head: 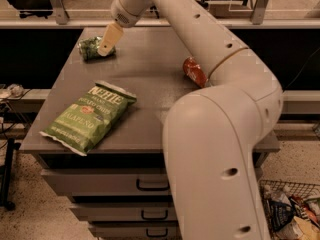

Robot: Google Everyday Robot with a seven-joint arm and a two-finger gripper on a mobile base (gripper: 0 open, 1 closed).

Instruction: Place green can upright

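Note:
The green can point(90, 48) lies on its side at the far left corner of the grey table point(145, 79). It is small, dark green and dented. My gripper point(108, 40) hangs from the long white arm that reaches across the table from the right. It is right at the can's right end and overlaps it in the view. I cannot tell whether it touches the can.
A large flat green chip bag point(89, 117) lies at the table's front left. A red can point(194, 70) lies on its side at the right, partly hidden by my arm. Drawers point(150, 184) sit under the tabletop. A wire basket of trash point(292, 209) stands at the lower right.

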